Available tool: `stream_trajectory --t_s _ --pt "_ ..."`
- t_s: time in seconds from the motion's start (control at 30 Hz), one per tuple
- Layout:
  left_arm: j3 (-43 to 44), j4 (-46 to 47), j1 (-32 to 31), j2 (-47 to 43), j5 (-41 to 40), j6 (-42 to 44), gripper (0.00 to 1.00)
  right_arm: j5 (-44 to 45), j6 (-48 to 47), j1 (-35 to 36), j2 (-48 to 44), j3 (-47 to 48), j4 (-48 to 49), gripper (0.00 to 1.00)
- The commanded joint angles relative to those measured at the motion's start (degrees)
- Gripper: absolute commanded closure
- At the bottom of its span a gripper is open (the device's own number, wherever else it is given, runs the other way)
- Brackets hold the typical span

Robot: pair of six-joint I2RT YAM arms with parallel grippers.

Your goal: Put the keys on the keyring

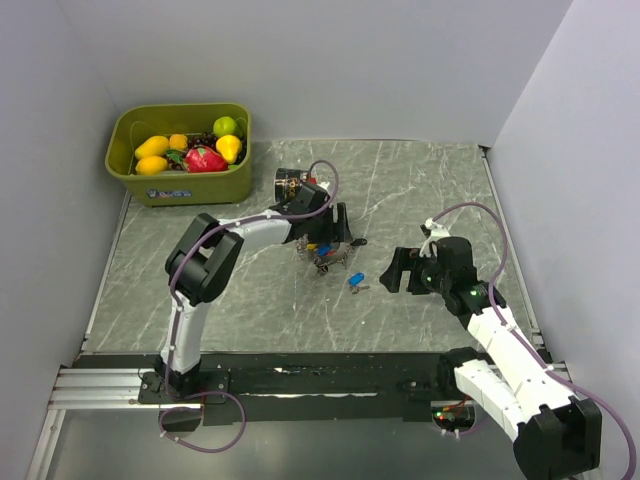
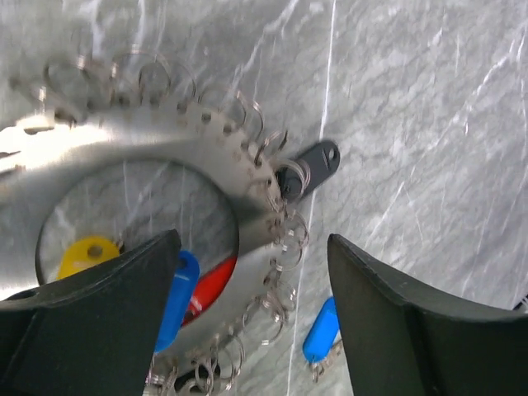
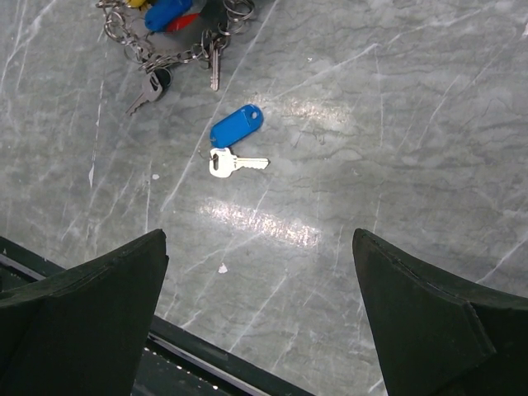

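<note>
Left pincer (image 2: pixel 252 252) downward, agape over keyring (image 2: pixel 165 148)

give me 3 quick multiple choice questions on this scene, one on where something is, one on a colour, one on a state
1. Where does the loose key lie?
A. in the green bin
B. on the table, between the keyring and the right gripper
C. hooked on the keyring

2. What colour is the tag on that key?
A. yellow
B. blue
C. green

3. How do the right gripper's jaws stand?
A. open, holding nothing
B. shut on the key
C. shut on the tag

Answers:
1 B, the right wrist view shows it flat on the marble, apart from the ring.
2 B, the plastic tag is bright blue.
3 A, the jaws stand wide apart with only bare table between them.
</note>
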Motion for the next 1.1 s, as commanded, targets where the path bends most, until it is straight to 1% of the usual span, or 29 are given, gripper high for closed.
stream_trajectory --t_s 0.0,0.07,0.23,0.37,0.47,0.5,0.67,0.7,0.77,0.8,0.87,1.0,1.07 --pt "-6.2 -1.8 0.3 -2.3 0.9 -4.0 0.21 -1.3 -0.3 0.4 0.3 1.4 0.8 0.0" --pt "-9.7 -0.8 0.8 -4.2 1.7 -5.9 0.22 -1.9 0.0 0.3 0.4 1.1 0.9 0.0" --pt "-16.9 -1.2 1.5 -8.9 0.1 -8.5 0.23 -3.1 0.1 0.4 0.2 0.9 0.6 0.0" --pt "-21.1 -2.7 1.5 -11.1 1.1 -11.0 0.19 -3.8 0.1 0.3 -0.1 0.7 0.6 0.0" --pt "-26.2 -1.4 1.5 -13.7 2.5 -13.4 0.19 -4.4 0.3 0.4 0.2 0.7 0.9 0.0" --pt "-29.2 -0.9 1.5 -14.5 2.6 -14.1 0.19 -4.6 0.3 0.4 0.5 0.7 0.9 0.0" --pt "-37.3 0.4 1.5 -21.1 0.7 -17.8 0.19 -5.3 0.5 0.5 1.2 0.4 1.4 0.0" --pt "-39.6 0.7 1.5 -23.3 0.7 -18.5 0.19 -5.3 0.5 0.4 1.1 0.4 1.4 0.0" --pt "-41.3 2.3 1.5 -26.1 1.9 -20.1 0.18 -5.5 0.4 0.5 1.4 0.4 1.6 0.0" --pt "-41.6 3.2 1.5 -28.7 2.8 -20.3 0.18 -5.8 0.4 0.6 1.6 0.5 1.7 0.0" --pt "-40.2 2.8 0.9 -31.1 3.2 -19.3 0.14 -6.6 0.4 0.6 1.9 0.5 2.1 0.0" --pt "-31.1 -1.8 0.5 -35.9 -0.2 -15.4 0.09 -7.0 0.6 0.9 2.0 0.9 2.3 0.0" --pt "-28.5 -3.4 0.6 -36.9 -1.9 -13.6 0.08 -7.0 0.6 1.3 2.0 1.3 2.3 0.0"
